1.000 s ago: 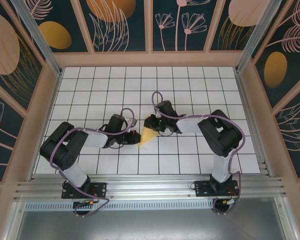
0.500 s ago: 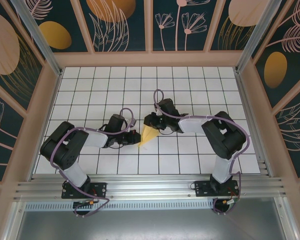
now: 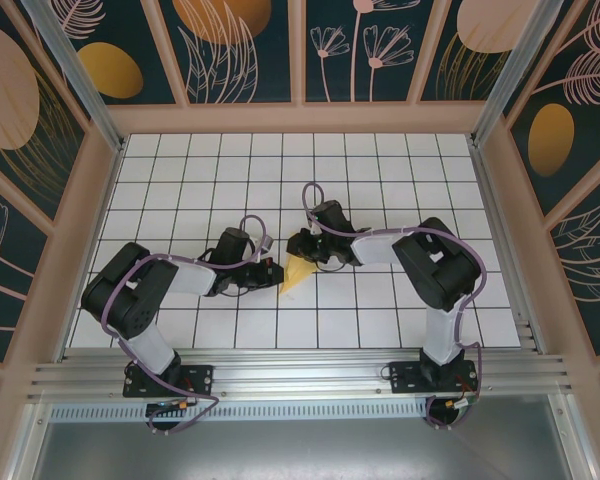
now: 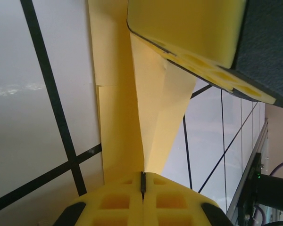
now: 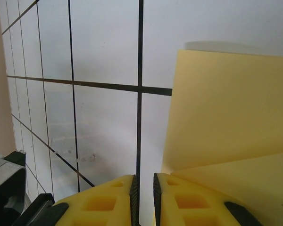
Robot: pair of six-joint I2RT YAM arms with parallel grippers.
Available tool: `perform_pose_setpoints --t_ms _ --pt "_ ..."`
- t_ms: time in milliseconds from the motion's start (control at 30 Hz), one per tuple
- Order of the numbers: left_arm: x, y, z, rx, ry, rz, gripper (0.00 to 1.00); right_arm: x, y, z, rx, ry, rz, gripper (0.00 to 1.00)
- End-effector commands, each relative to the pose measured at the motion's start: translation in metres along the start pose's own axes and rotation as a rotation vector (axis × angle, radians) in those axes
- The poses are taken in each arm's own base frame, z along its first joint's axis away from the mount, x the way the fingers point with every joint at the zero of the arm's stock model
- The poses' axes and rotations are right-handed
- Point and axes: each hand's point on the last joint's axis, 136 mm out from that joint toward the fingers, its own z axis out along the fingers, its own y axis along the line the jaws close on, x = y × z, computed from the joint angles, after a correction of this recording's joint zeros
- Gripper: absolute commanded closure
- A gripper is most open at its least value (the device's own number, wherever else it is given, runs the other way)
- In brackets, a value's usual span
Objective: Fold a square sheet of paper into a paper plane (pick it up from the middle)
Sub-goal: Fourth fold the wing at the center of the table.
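**Jaws clamped on fold**

Left gripper jaws are pinched on the near tip of the paper plane, laid mid-way across the table. Beyond, right gripper jaws are drawn nearly together, set on its wide end. Little is shifted since a second ago; creasing is judged unfinished.

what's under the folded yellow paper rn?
The table: white tiles, with a black grid line passing beneath the paper in the left wrist view. The patch directly below it is covered, so I can't tell whether it lies fully flat.
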Motion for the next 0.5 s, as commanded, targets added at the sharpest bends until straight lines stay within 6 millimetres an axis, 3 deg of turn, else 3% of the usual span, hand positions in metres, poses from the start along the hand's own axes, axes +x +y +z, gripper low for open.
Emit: perform_pose_setpoints --t_ms 0,200,467 --pt "0.002 0.002 0.001 0.011 -0.001 -0.02 1.0 -0.015 0.016 -0.022 -0.008 -0.076 -0.038 0.78" --pt "0.0 0.006 0.001 -0.003 -0.015 -0.028 1.0 -0.009 0.011 -0.036 -0.001 -0.067 -0.035 0.76" --pt "0.001 0.013 0.001 -0.012 -0.028 -0.058 1.0 0.005 0.013 -0.023 -0.028 -0.008 -0.035 0.75"
